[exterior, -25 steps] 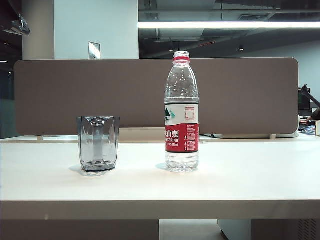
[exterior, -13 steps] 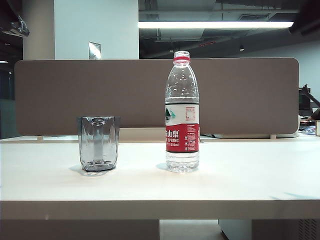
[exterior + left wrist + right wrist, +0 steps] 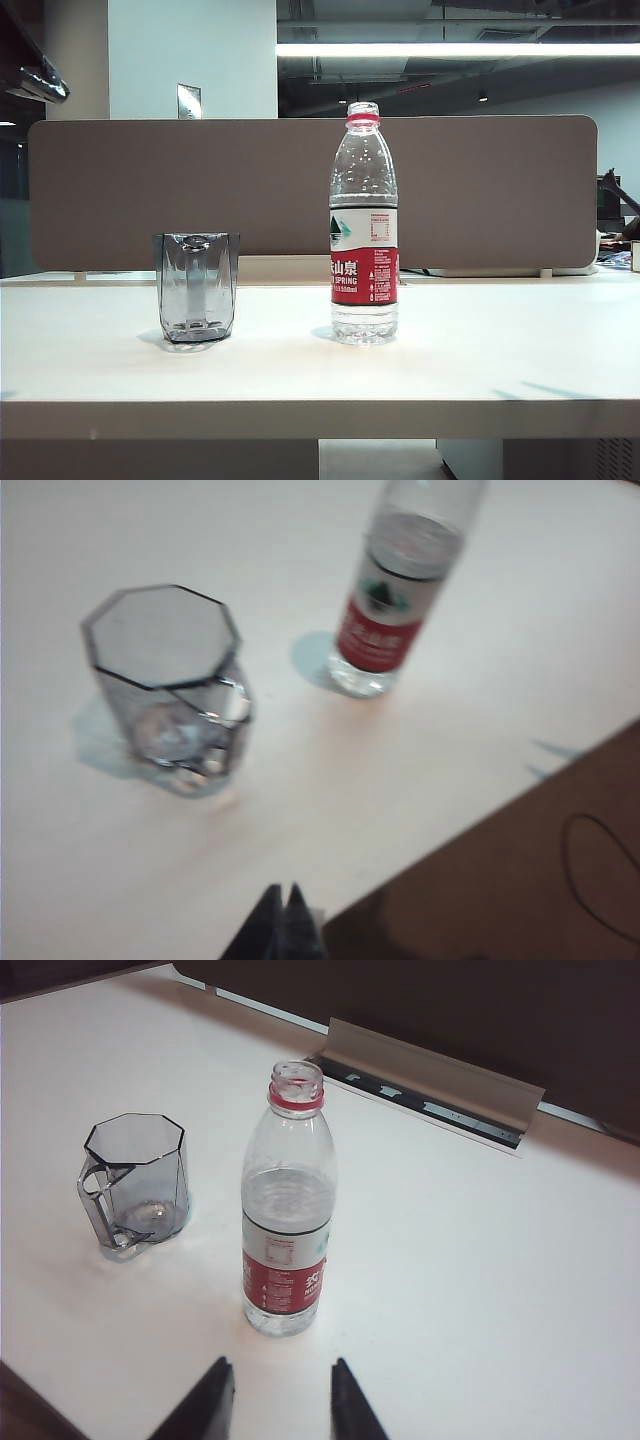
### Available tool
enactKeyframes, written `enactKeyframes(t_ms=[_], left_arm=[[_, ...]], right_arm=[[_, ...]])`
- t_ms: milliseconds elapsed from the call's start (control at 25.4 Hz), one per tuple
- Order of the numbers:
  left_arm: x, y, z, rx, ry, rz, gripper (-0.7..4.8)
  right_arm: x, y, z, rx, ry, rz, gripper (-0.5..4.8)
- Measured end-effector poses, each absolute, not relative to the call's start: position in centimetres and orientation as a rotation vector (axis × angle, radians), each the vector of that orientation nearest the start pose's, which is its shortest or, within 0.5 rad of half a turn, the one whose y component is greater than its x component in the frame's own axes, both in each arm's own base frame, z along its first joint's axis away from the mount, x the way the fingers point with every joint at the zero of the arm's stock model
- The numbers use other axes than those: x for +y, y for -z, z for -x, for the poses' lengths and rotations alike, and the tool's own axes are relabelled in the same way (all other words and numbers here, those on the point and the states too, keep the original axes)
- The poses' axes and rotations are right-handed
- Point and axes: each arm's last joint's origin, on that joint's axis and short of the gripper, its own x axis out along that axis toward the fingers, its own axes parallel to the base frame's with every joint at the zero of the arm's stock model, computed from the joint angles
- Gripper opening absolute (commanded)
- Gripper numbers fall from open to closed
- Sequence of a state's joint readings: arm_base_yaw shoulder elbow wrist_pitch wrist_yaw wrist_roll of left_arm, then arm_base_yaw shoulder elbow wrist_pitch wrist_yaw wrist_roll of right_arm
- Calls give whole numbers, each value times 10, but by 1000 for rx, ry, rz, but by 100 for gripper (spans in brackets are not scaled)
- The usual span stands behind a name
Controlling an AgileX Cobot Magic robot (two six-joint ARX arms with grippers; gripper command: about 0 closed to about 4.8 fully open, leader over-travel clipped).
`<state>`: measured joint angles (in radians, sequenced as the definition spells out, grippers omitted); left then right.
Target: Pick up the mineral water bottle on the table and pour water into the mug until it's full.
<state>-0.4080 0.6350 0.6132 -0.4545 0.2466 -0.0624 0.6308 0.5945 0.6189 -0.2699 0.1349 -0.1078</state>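
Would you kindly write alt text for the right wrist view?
An uncapped mineral water bottle stands upright on the white table, with the open right end effector just short of it. An empty smoky-grey mug stands apart beside the bottle.

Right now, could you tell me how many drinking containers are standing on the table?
2: the mug on the table's left, and the uncapped mineral water bottle upright to its right, apart from it.

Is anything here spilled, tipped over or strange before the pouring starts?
Nothing stands out. The bottle stands upright with its cap off, the mug is upright and empty beside it, and the table looks dry. The left gripper looks shut; the right gripper is open.
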Motion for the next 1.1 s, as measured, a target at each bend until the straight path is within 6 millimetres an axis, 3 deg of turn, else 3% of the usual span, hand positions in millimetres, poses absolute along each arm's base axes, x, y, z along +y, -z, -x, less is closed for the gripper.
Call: enactKeyframes(t_ms=[118, 472, 708, 944, 1101], left_arm=[[-62, -271, -124, 507, 663, 27, -2], [-62, -271, -124, 507, 664, 27, -2], [-62, -271, -124, 507, 664, 27, -2], [-62, -271, -124, 508, 664, 27, -2], [-62, -271, -124, 509, 666, 28, -2]], right_arm=[[81, -286, -117, 199, -505, 188, 149], [88, -227, -127, 89, -495, 65, 149], [94, -186, -135, 168, -496, 95, 149], [112, -149, -160, 262, -498, 124, 149], [122, -128, -175, 229, -488, 30, 149]])
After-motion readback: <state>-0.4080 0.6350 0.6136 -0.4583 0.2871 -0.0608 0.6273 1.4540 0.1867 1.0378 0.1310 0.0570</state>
